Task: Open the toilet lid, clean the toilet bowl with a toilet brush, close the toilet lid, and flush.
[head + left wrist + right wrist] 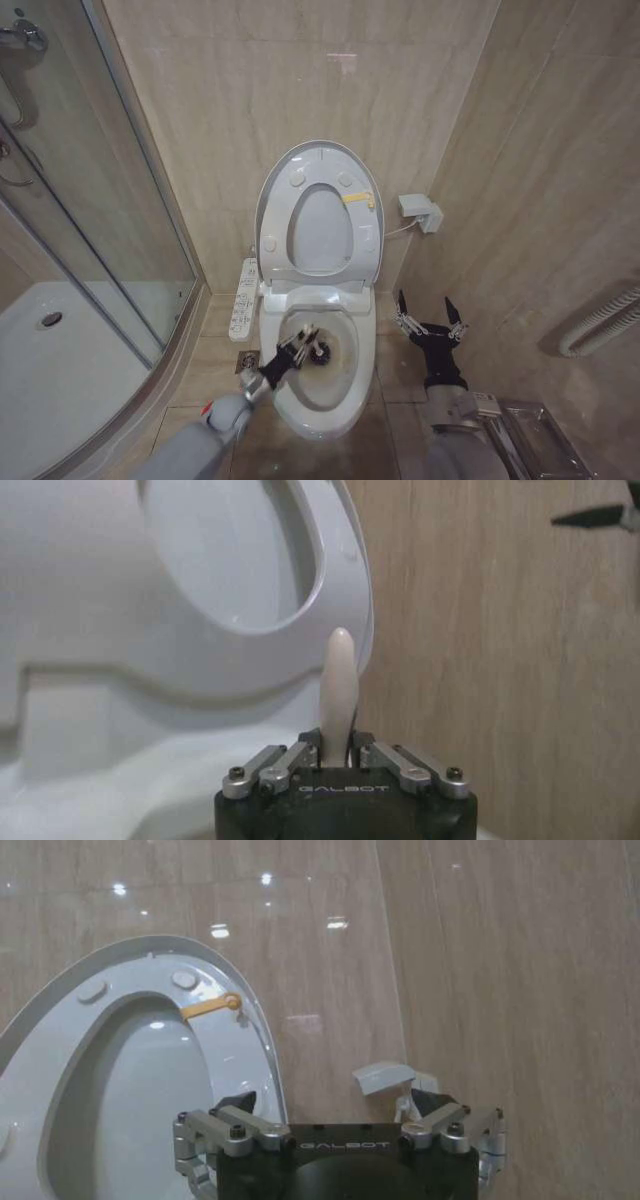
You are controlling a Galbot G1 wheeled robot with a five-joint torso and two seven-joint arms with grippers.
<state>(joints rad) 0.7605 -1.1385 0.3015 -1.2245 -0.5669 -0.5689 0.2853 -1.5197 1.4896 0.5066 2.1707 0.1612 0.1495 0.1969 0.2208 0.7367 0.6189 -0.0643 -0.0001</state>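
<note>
The toilet lid [316, 156] stands raised against the back wall, and the ring seat [366, 240] with its yellow sticker is up against it. Below them the toilet bowl [366, 345] lies open. My left gripper [292, 353] reaches over the bowl's left rim, shut on the toilet brush; the dark bristle head [319, 351] is inside the bowl. In the left wrist view the white handle [339, 682] sticks out between the shut fingers of my left gripper [338, 744], with the lid's edge [357, 577] behind. My right gripper [428, 313] [330, 1107] hovers open and empty to the right of the toilet, facing the lid [120, 964].
A white control panel [244, 300] sits on the toilet's left side, with a floor drain [247, 358] below it. The glass shower door [100, 200] and shower tray [60, 370] fill the left. A small wall box [420, 212] and a corrugated hose [600, 322] are on the right.
</note>
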